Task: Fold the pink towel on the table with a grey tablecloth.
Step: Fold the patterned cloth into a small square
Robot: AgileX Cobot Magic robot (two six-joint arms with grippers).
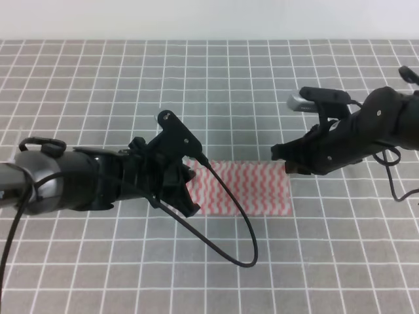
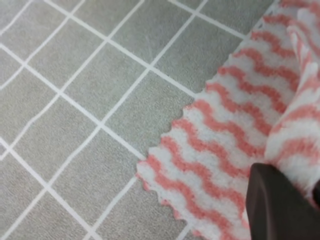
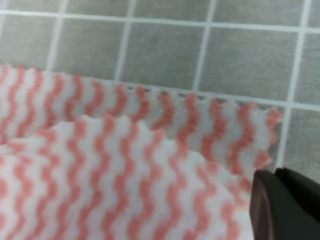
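Now, left gripper (image 1: 190, 190): lower left of centre in the high view, at the towel's left end; its wrist view shows cloth bunched at one dark finger (image 2: 280, 205), but closed or not I cannot tell.
Towel (image 1: 242, 188): a pink-striped band, apparently already doubled over, lying at mid-frame on the grey table (image 1: 216, 85).
Long axis: left to right, spanning from one gripper to the other.
Right gripper (image 1: 288, 163): at the towel's upper right corner, equally close; its grip is hidden.
Next fold: likely end over end along that axis.
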